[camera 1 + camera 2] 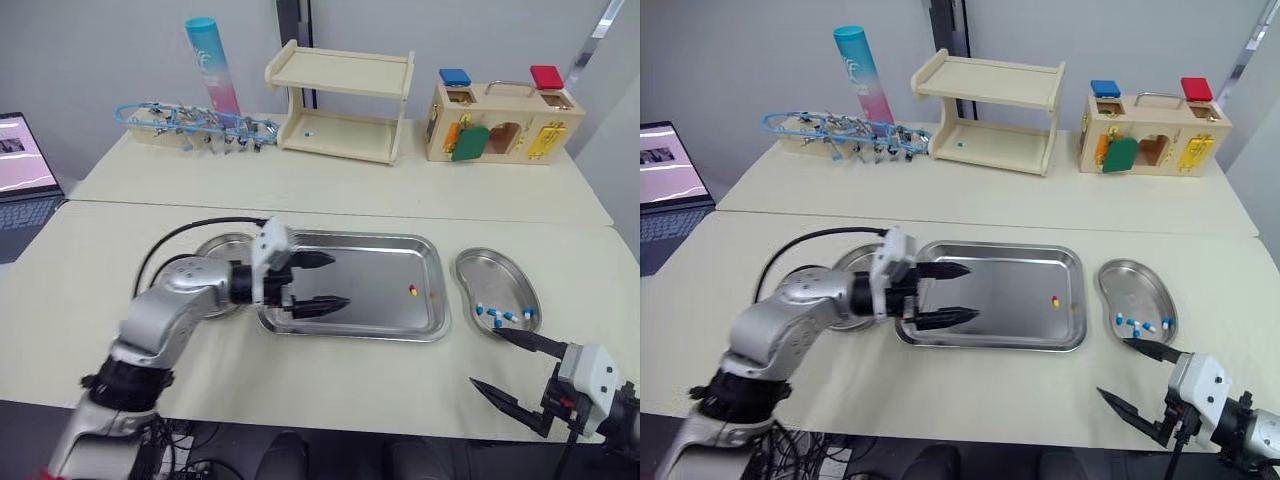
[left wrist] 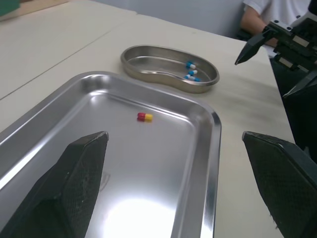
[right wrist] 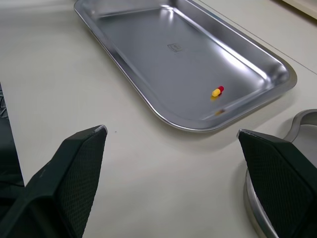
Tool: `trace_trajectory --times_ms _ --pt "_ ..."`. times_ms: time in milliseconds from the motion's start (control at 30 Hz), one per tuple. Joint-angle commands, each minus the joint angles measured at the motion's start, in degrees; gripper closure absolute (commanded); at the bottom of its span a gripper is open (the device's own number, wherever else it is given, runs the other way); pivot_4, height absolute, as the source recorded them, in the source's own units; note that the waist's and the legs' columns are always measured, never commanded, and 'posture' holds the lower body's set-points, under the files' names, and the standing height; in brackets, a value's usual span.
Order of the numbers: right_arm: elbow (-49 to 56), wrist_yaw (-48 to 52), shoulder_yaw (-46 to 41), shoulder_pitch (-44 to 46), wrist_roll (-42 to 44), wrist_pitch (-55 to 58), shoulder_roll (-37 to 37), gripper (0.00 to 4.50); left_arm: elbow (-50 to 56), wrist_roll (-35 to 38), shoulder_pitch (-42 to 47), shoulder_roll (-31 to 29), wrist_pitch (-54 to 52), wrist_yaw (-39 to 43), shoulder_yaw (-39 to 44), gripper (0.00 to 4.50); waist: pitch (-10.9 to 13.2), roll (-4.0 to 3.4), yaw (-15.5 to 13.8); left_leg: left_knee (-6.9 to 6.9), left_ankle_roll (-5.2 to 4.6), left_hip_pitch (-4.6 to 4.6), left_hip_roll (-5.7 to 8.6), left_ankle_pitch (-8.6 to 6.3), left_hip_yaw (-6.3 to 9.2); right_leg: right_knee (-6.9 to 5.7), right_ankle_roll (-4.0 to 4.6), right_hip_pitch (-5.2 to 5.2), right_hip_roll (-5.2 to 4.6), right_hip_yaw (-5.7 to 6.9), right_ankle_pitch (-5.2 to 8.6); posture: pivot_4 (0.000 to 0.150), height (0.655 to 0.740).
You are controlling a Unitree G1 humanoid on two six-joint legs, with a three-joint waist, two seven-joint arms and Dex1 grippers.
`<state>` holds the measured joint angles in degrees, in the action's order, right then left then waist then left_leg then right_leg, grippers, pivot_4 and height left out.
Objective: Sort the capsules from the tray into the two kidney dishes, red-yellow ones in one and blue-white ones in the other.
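- One red-and-yellow capsule (image 1: 412,290) lies alone in the rectangular steel tray (image 1: 380,275), toward its right end.
- Several blue-and-white capsules (image 1: 500,315) sit in the right steel kidney dish (image 1: 490,275); their exact count is hard to make out.
- Most of the left steel kidney dish (image 1: 220,245) is hidden behind the left arm (image 1: 170,310).
- Over the tray's left end hovers the left gripper (image 1: 341,281), black fingers apart, empty.
- At the worktop's (image 1: 330,370) near edge, beside the right dish, hangs the right gripper (image 1: 482,357), fingers apart, empty.

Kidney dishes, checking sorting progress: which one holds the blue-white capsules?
The right dish, beside the tray, holds blue-white capsules; the left dish, partly hidden, shows none.
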<state>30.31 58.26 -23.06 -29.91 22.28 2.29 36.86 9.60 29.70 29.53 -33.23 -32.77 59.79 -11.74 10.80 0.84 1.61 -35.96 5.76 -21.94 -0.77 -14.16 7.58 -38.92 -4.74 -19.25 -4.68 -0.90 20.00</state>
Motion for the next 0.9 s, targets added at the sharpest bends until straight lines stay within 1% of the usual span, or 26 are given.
trace_trajectory --times_ms 33,67,167,333,433,567,733,900 --pt "-1.50 -0.03 -0.45 -0.71 -0.16 -2.97 -0.44 0.00 -3.44 -3.90 2.69 2.80 2.52 0.00 -3.04 0.62 0.00 0.00 0.06 0.01 0.01 0.01 0.00 0.01 0.00 0.00 0.00 0.00 0.00 -0.01 0.00 0.150 0.7400" --pt "-2.28 0.16 -0.37 -0.91 -0.32 -3.86 -0.62 0.00 -5.48 -5.48 3.84 4.47 3.83 -0.52 -4.13 0.88 0.00 0.00 0.09 0.01 0.01 0.01 0.00 0.01 0.00 0.00 0.00 -0.01 0.00 0.00 0.00 0.150 0.7400" --pt "-4.07 0.53 -0.01 -1.56 -0.71 -6.17 -1.21 0.00 -10.73 -9.27 6.68 8.82 6.89 -1.31 -6.65 1.91 0.00 0.01 0.08 -0.04 0.00 0.01 0.00 0.00 0.00 -0.02 -0.01 0.01 0.00 0.00 0.00 0.150 0.7400" --pt "-5.92 0.44 1.28 -2.89 -1.38 -9.29 -2.18 0.00 -20.64 -14.87 10.71 15.19 11.36 -2.59 -9.26 1.91 0.00 0.01 0.08 -0.04 0.00 0.01 0.01 0.00 0.00 -0.01 -0.02 0.00 0.00 -0.01 -0.01 0.150 0.7400" --pt "-6.62 0.26 1.80 -3.59 -1.59 -10.72 -2.34 0.00 -25.75 -17.38 12.74 17.58 13.16 -2.70 -9.70 1.91 0.00 0.01 0.27 -0.04 0.00 0.01 0.02 0.00 -0.02 -0.01 -0.02 -0.01 0.00 -0.03 -0.01 0.150 0.7400" --pt "-7.07 -0.12 2.70 -5.19 -2.18 -12.53 -3.13 0.00 -35.60 -19.97 17.17 22.69 15.56 -2.51 -10.19 1.91 0.01 0.02 0.07 -0.05 0.00 0.00 0.03 0.00 0.00 -0.02 -0.03 0.00 0.00 -0.01 0.00 0.150 0.7400" --pt "-5.84 -1.20 3.56 -6.09 -2.65 -12.53 -3.29 0.00 -42.85 -22.43 19.67 26.38 17.84 -1.39 -10.02 1.91 0.01 0.02 0.12 -0.04 0.01 -0.03 0.05 0.01 0.00 0.03 -0.05 -0.01 -0.01 0.00 0.00 0.150 0.7400" --pt "-4.28 -2.54 4.06 -6.78 -2.76 -11.83 -3.13 0.00 -50.05 -25.88 21.48 29.64 22.98 -1.51 -10.21 1.91 0.01 0.02 0.21 -0.04 0.00 -0.01 0.04 0.00 0.00 0.00 -0.05 -0.01 -0.01 -0.01 0.00 0.150 0.7400"
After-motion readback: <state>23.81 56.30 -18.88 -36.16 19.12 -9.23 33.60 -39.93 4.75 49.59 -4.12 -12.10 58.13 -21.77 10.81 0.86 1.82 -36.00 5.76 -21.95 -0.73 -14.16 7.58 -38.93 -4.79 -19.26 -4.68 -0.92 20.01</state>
